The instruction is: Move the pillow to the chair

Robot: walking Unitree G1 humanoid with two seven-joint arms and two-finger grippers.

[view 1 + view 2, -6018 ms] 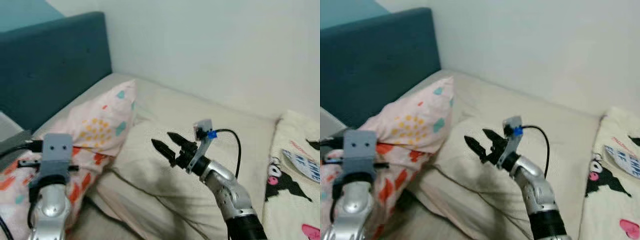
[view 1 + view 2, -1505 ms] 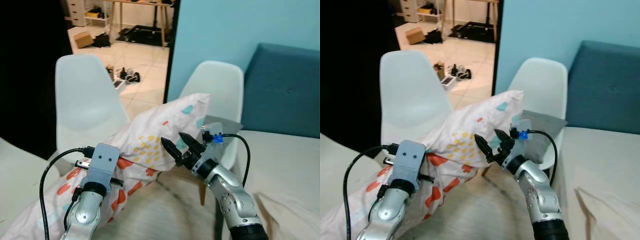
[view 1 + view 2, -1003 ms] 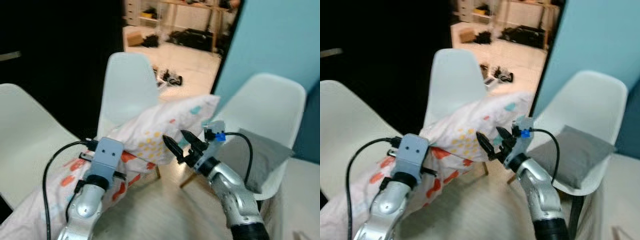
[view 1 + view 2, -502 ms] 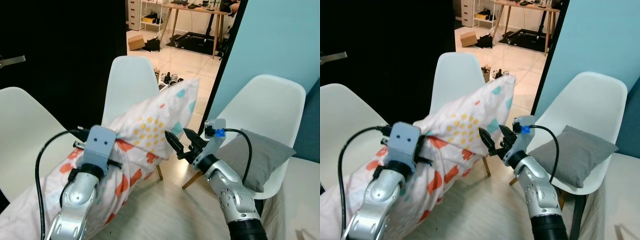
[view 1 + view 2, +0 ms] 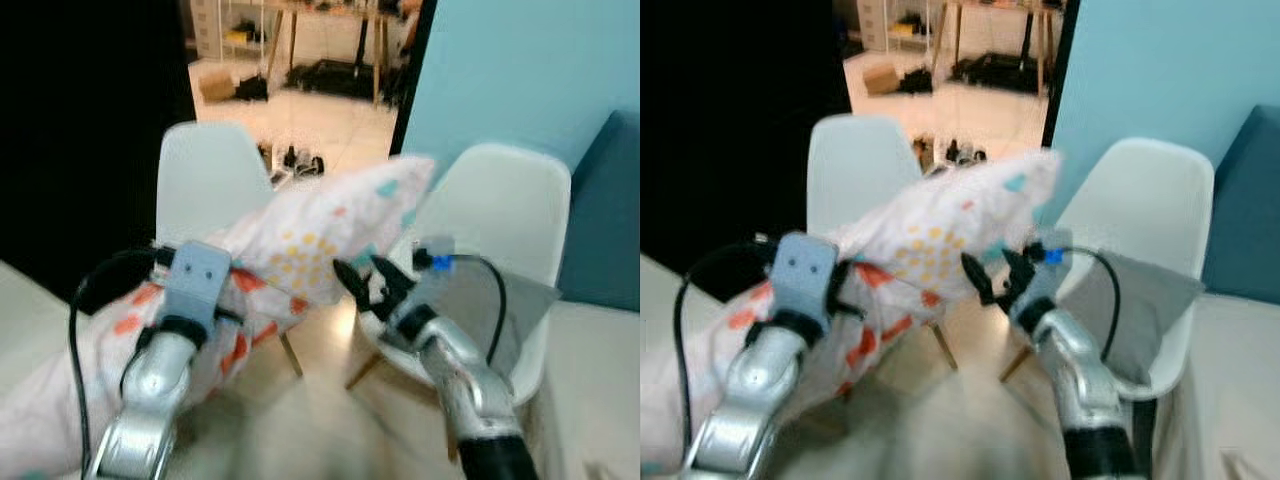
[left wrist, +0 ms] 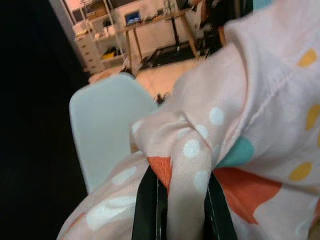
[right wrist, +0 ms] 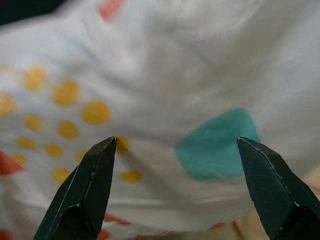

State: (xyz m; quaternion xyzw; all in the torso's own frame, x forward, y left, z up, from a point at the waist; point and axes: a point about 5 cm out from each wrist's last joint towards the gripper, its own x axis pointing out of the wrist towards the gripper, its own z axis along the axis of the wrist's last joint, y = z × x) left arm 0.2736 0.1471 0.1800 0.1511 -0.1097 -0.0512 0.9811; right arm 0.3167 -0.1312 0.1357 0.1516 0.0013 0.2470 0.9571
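My left pincer is clamped on a fold of the pillow, held aloft between two white chairs. My right pincer is spread wide, just under it. Advice: keep clamp firm; lower onto left chair.

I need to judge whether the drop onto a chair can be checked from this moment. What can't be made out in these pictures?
- Seat of the left white chair: hidden behind the patterned pillow in both eye views.
- Seat of the right white chair: partly covered by a grey cushion and the right gripper.
- Pillow's lower end: cut off by the eye views' left edge.
- Fine detail everywhere: head views are motion-blurred.
- Left gripper: fingertips buried in pillow fabric.
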